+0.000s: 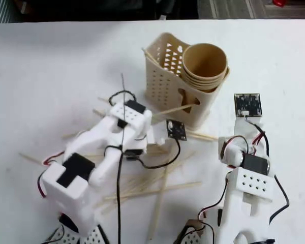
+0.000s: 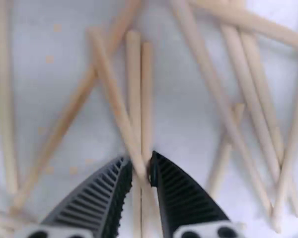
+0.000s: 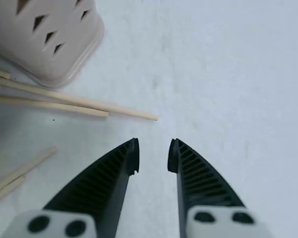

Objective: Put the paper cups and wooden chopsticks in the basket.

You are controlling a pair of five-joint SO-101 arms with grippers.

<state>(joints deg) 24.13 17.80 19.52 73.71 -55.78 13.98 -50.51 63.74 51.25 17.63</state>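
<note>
- left claw [image 2: 140, 168]: jaws nearly together, clamped on one chopstick [image 2: 114, 94] at its lower end; tips down at the table [image 2: 39, 74].
- around it: loose chopsticks [image 2: 213, 94] lie crossed and side by side on the table, two parallel ones just beside the held one.
- right claw [image 3: 152, 154]: jaws apart, nothing between them, over bare table.
- near the right claw: two more sticks [image 3: 74, 99] lie flat, running in beside the base of the basket [image 3: 44, 39].
- basket: upright, beyond both arms.
- paper cups [image 1: 205, 63]: stacked one inside another, inside the basket, mouths up.
- scattered pile [image 1: 157, 189]: on the table between the two arms, outside the basket.
</note>
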